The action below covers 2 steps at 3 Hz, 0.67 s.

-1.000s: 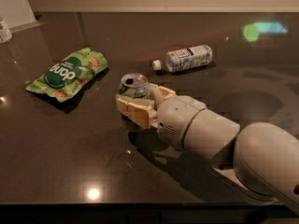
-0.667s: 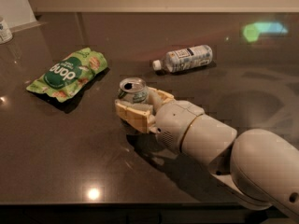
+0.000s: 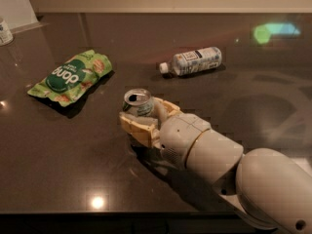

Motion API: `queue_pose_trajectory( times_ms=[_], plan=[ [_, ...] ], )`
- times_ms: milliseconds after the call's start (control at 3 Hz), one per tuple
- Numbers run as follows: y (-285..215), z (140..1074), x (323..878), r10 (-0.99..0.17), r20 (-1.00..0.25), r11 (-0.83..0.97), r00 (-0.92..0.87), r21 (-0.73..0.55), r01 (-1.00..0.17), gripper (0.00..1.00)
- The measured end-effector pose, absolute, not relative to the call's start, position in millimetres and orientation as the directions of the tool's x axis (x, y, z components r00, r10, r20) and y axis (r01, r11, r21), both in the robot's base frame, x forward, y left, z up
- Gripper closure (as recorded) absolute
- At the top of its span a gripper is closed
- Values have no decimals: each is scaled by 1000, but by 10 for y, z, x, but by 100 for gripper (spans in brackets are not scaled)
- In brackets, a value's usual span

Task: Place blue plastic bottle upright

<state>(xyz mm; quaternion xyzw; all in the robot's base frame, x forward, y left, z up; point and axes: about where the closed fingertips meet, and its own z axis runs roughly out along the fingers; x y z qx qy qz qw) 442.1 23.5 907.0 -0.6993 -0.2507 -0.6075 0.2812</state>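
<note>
The blue plastic bottle (image 3: 193, 61) lies on its side on the dark table (image 3: 73, 155), its white cap pointing left, at the middle back. My gripper (image 3: 142, 113) is well in front of it, nearer the table's middle. It is opening around a silver-green metal drink can (image 3: 138, 103), which stands upright between the cream fingers (image 3: 139, 126). The gripper is apart from the bottle and does not touch it.
A green snack bag (image 3: 70, 76) lies flat to the left of the can. A small white container (image 3: 5, 31) stands at the far left edge. My arm (image 3: 229, 169) fills the lower right of the view.
The gripper and the can in it have moved together a little toward the near edge of the table. The bottle and the snack bag have not moved.
</note>
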Motion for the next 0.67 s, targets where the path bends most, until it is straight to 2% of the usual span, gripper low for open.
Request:
queue_pose_trajectory(
  times_ms=[333, 667],
  plan=[
    [251, 9075, 4419, -18, 986, -714, 163, -127, 688, 12],
    [269, 9079, 4415, -41, 981, -711, 187, -160, 684, 0]
  ],
)
